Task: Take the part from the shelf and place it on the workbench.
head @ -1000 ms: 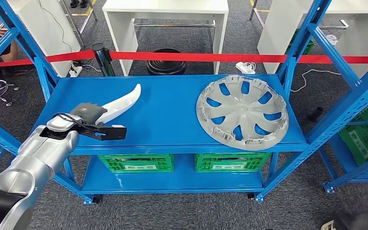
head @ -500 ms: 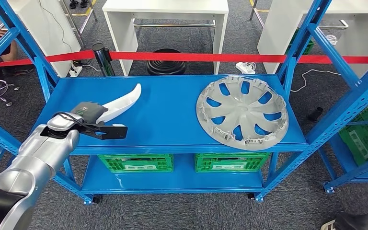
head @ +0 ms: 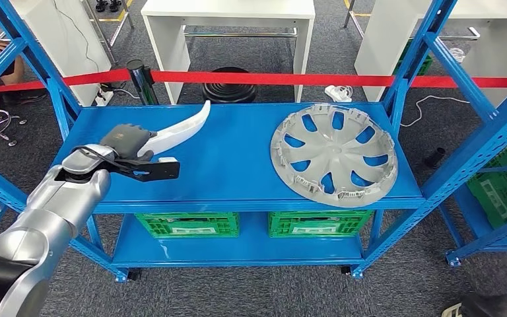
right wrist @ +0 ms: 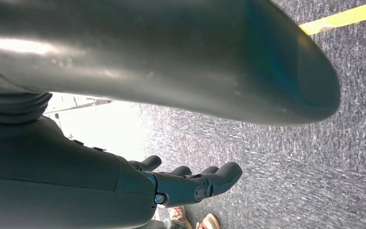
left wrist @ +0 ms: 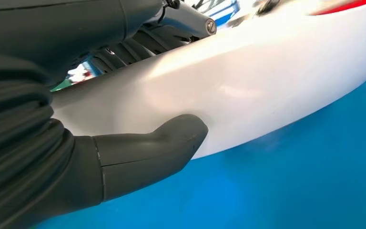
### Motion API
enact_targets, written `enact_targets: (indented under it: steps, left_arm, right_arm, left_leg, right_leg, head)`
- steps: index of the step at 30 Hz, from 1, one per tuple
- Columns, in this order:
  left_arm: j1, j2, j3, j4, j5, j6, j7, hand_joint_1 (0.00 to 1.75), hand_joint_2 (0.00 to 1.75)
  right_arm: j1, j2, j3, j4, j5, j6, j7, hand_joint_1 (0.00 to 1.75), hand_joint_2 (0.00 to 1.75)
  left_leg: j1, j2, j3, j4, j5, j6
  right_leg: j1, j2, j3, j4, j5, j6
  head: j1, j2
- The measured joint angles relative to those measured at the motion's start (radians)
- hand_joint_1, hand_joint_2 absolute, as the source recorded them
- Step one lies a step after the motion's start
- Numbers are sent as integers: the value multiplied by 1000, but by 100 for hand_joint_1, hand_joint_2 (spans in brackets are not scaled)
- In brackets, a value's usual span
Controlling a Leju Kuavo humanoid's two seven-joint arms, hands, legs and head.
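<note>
Left hand (head: 127, 143) grips white part (head: 183, 127) above blue shelf (head: 237, 158)

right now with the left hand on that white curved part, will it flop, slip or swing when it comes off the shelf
Probably stiff: the white curved part keeps its arc, its tip raised off the shelf. Possibly slippery: its surface looks smooth and glossy under the thumb. The left hand holds it at one end, so the long free end may swing or twist.

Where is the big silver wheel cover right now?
In the head view, the wheel cover lies flat on the right side of the blue shelf, apart from the white curved part that the left hand holds on the left.
</note>
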Motion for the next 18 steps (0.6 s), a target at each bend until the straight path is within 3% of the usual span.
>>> enact_targets:
  steps: [7, 18]
  left_arm:
    - [-9, -20, 8, -27, -8, 61, -78, 175, 175]
    - [-12, -29, 8, -78, 47, 48, -191, 175, 175]
  right_arm:
    - [-1, 0, -2, 0, 0, -2, 0, 0, 0]
    - [-1, 0, -3, 0, 1, -1, 0, 0, 0]
  left_leg:
    - [0, 0, 0, 0, 0, 0]
    - [0, 0, 0, 0, 0, 0]
  right_leg:
    - [0, 0, 0, 0, 0, 0]
    - [0, 0, 0, 0, 0, 0]
  head:
    - [0, 0]
    - [0, 0]
